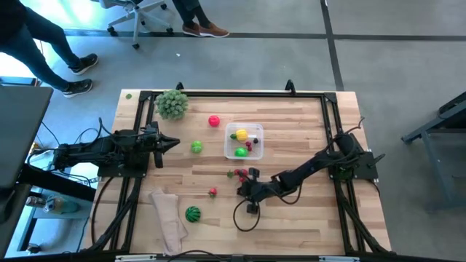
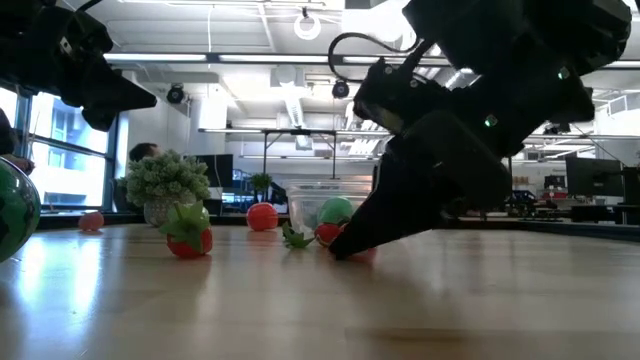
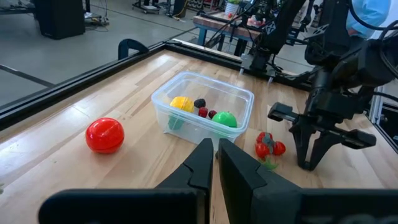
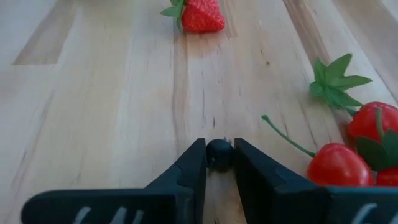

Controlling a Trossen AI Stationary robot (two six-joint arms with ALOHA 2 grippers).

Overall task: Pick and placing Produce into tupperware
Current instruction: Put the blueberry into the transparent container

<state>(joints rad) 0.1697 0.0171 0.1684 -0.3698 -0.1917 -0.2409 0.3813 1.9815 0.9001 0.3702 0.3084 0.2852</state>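
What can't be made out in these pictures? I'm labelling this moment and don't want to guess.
- Whether the dark berry between the right gripper's jaws is off the table: right wrist view shows no gap; in the low view the arm hides it.
- The tupperware's contents in the low view: the right arm covers most of it.
- The watermelon ball in the low view: cut by the picture's edge.
- The berries in the tupperware, in the high view: too small to count.

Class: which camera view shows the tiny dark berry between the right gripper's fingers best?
The right wrist view: the dark berry sits pinched in the right gripper. In the high, low and left wrist views it is hidden or too small.
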